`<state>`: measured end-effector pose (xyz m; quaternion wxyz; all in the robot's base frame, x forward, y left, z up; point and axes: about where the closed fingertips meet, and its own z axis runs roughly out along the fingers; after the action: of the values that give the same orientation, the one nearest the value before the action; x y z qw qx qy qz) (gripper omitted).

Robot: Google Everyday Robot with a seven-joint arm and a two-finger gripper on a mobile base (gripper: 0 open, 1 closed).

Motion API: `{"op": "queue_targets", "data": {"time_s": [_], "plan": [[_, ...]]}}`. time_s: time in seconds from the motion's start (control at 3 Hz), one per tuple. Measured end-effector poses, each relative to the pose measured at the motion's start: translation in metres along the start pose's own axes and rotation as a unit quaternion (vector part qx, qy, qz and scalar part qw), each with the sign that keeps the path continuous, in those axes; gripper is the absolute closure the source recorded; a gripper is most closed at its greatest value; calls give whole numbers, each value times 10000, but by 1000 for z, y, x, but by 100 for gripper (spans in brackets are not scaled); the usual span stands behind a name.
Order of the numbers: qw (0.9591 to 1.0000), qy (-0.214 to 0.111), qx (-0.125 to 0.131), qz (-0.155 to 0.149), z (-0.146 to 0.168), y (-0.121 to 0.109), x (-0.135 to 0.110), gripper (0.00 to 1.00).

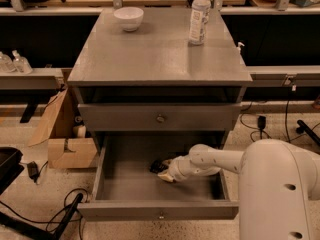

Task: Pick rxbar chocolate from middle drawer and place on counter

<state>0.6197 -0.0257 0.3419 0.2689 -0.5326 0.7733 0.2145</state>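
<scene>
The middle drawer (125, 181) is pulled open at the bottom of the grey cabinet. A small black rxbar chocolate (156, 166) lies on its floor near the centre, partly hidden by my arm. My gripper (164, 171) reaches into the drawer from the right, its tip down at the bar. The counter (155, 54) is the cabinet's flat grey top, above the drawer.
A white bowl (128, 18) and a clear water bottle (199, 15) stand on the back of the counter. A closed drawer front (160, 118) sits above the open one. A cardboard box (65, 144) and cables lie on the floor at left.
</scene>
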Motion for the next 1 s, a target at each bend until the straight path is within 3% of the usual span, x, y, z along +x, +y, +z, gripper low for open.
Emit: {"op": "queue_targets", "data": {"time_s": [1.0], "plan": [[10000,0,-1,0,0,0,0,100]]}}
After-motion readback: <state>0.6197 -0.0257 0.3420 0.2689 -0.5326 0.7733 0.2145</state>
